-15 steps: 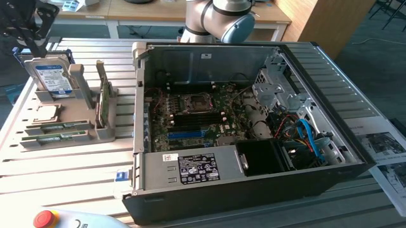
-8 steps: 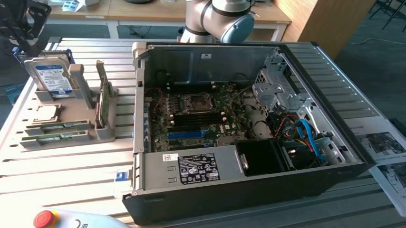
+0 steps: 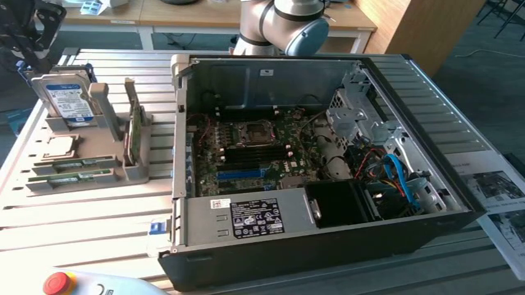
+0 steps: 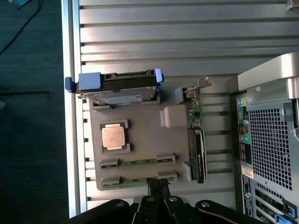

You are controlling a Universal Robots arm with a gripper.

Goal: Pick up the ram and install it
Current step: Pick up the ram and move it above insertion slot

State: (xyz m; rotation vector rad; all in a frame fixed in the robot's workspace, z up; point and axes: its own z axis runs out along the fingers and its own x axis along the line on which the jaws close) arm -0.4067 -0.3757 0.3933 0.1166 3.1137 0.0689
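Fig. | gripper (image 4: 159,183): fingers pressed together, holding nothing | ram (image 4: 138,180): flat in grey holder (image 4: 142,133), well below the fingertips | second stick (image 4: 138,162): next slot beyond | computer case (image 4: 271,140): well aside

Closed black claw (image 4: 159,184) with tips well above grey moulded holder tray (image 4: 140,116) on pale slatted metal surface (image 4: 163,42). Two slots hold long thin green sticks: nearer ram stick (image 4: 133,180) well below tips, farther ram stick (image 4: 137,162) parallel. Past them, square silver processor chip (image 4: 113,136) and silver hard drive with blue tabs (image 4: 119,88) standing on edge. Grey perforated computer case (image 4: 273,149) near tray.
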